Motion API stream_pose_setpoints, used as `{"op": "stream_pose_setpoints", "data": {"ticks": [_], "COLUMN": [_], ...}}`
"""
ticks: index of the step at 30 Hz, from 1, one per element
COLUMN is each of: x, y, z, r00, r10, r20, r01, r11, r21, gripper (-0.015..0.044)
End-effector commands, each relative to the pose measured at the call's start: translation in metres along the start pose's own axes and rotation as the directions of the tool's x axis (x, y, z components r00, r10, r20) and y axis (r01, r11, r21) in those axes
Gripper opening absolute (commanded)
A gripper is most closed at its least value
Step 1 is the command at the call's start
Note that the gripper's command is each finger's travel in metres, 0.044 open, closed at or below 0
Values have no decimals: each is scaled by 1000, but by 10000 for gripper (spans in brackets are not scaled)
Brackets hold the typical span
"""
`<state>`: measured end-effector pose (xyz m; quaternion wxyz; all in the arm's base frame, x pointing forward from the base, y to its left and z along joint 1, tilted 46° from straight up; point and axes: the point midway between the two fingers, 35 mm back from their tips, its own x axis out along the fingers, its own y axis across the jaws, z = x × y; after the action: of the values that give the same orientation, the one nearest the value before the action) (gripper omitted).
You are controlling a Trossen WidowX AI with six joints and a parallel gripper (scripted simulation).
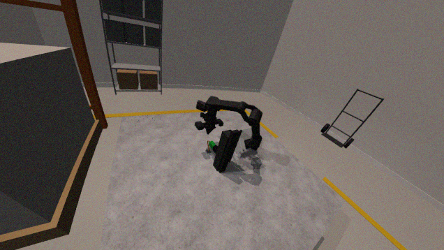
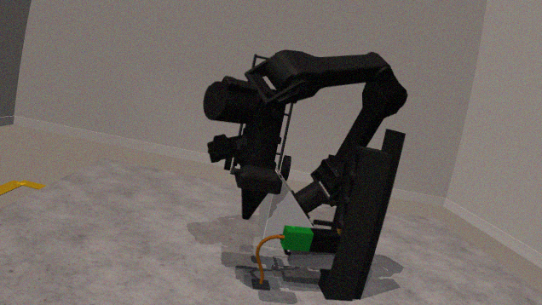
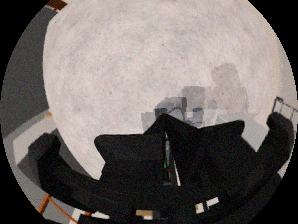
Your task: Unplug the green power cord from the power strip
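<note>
At the far left, a brown post (image 1: pixel 81 66) is rising beside a dark panel (image 1: pixel 38 126). To its right, a rack (image 1: pixel 161 56) is standing against the rear wall, its bottom shelf carrying two brown boxes (image 1: pixel 127 80). A yellow line (image 1: pixel 153 113) (image 2: pixel 21 184) is running along the floor.

Next in order, the gripper (image 1: pixel 209 133) (image 2: pixel 246 217) (image 3: pixel 164 117) is pointing downward above the mottled grey floor area (image 1: pixel 164 195) (image 2: pixel 106 213) (image 3: pixel 130 55). Its fingers are standing narrow, meeting at the tips, and are holding nothing. The tips are hovering above and to the left of the plug in the exterior view, clear of plug, cord and strip.

The orange cord (image 2: pixel 257 256) is curving up from a small dark block (image 2: pixel 261 284) on the floor and entering the left face of the green plug (image 1: pixel 212 144) (image 2: pixel 297 238). The right face of the plug is abutting a black connector (image 2: pixel 325 241), which is extending to the strip (image 1: pixel 227 150) (image 2: pixel 366 221). The strip is standing on end and leaning. No gap is showing along this run; seating depth cannot be told.

The arm (image 1: pixel 227 105) (image 2: pixel 341 70) is arching over from its base behind the strip. At far right in the top view, a hand truck (image 1: pixel 353 116) (image 2: pixel 287 167) (image 3: pixel 287 102) is standing near the side wall.
</note>
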<state>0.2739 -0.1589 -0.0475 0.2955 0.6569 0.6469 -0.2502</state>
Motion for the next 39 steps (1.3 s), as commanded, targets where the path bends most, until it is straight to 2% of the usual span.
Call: {"op": "stream_pose_setpoints", "data": {"ticks": [1,39], "x": [1,1], "y": [-2,0], "z": [0,0], "r00": [1000,1000], "r10": [-3,-3], "r20": [1,1], "r01": [3,3], "r11": [1000,1000], "r21": [-3,-3], "gripper": [0,0]}}
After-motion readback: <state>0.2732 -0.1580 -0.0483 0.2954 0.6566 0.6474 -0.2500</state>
